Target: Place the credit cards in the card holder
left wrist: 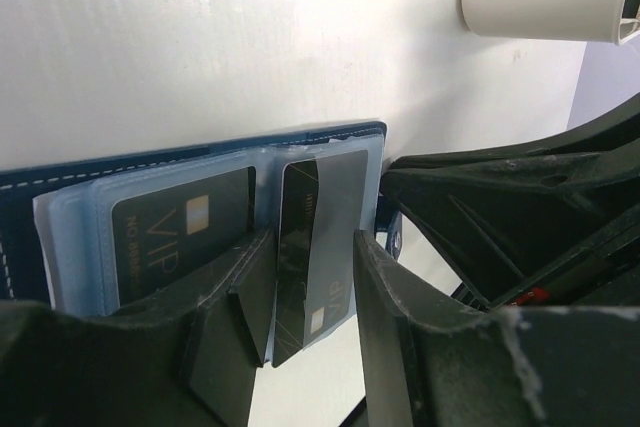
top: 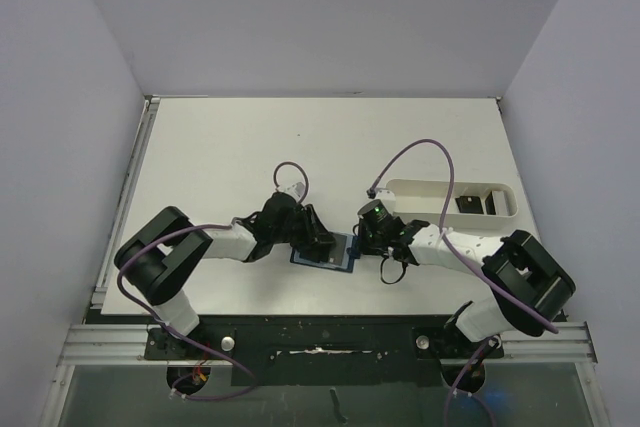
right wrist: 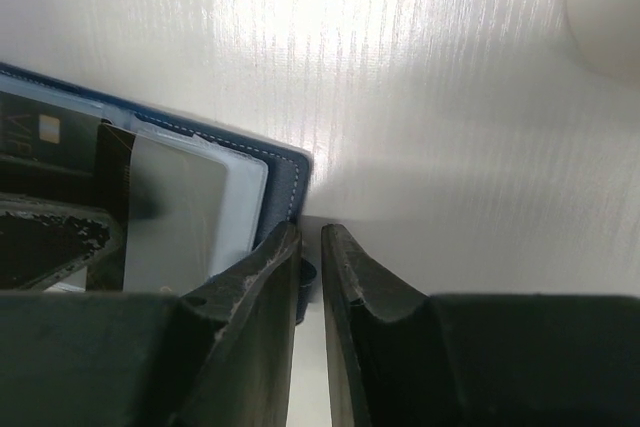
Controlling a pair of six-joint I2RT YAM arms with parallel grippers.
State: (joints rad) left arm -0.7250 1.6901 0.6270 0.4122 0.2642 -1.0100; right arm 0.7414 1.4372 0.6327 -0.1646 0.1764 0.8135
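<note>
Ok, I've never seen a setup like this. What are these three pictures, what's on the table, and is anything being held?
These are two robot arms bolted at the table's near edge, each ending in a two-finger gripper. The wide picture looks down from above. The other two come from cameras on the left and right wrists.

On the white table lies an open navy card holder. It has a dark VIP card in one pocket and a second dark card sitting crooked, partly in the next pocket.

The left gripper has its fingers apart on either side of that card and does not seem to be squeezing it. The right gripper pinches the card holder's edge. To the right, a white tray holds two more dark cards.
</note>
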